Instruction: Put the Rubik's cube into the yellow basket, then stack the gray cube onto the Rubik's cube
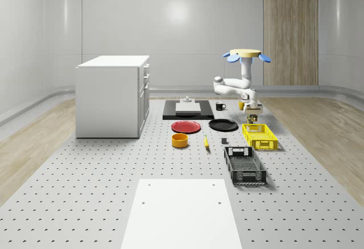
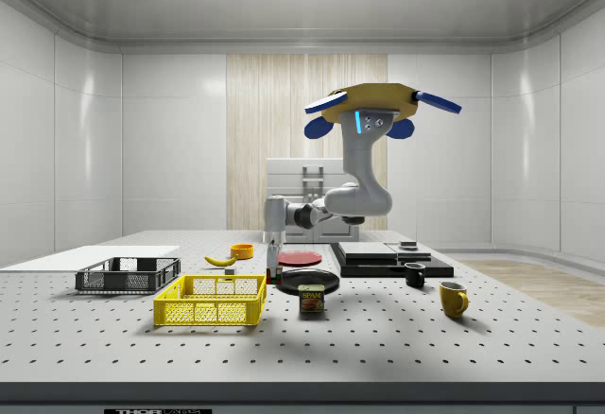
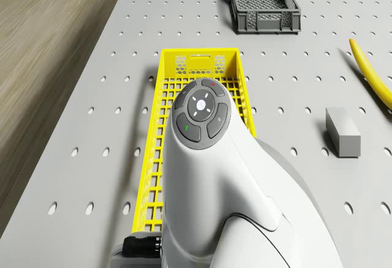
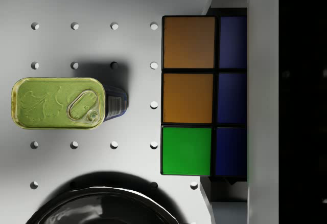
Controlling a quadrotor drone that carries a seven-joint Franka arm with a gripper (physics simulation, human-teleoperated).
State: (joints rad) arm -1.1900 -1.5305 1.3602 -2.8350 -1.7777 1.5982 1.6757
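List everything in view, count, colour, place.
Rubik's cube: 1, multicoloured, gripped
yellow basket: 1, under arm
gray cube: 1, near basket
crate: 1, gray, near basket
red plate: 1, centre
black plate: 1, centre
bowl: 1, orange, centre
banana: 1, yellow, beside bowl
black mug: 1, by slab
yellow mug: 1, far side
can: 1, green, near plates
slab: 1, black, far side
cabinet: 1, white, on table
drone: 1, hovering over table
gripper: 1, holding cube

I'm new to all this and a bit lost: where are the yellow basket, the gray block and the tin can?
yellow basket (image 3: 153, 158), drone view, its long side wall.
gray block (image 3: 343, 133), drone view, its top face.
tin can (image 4: 59, 103), wrist view, its lid.
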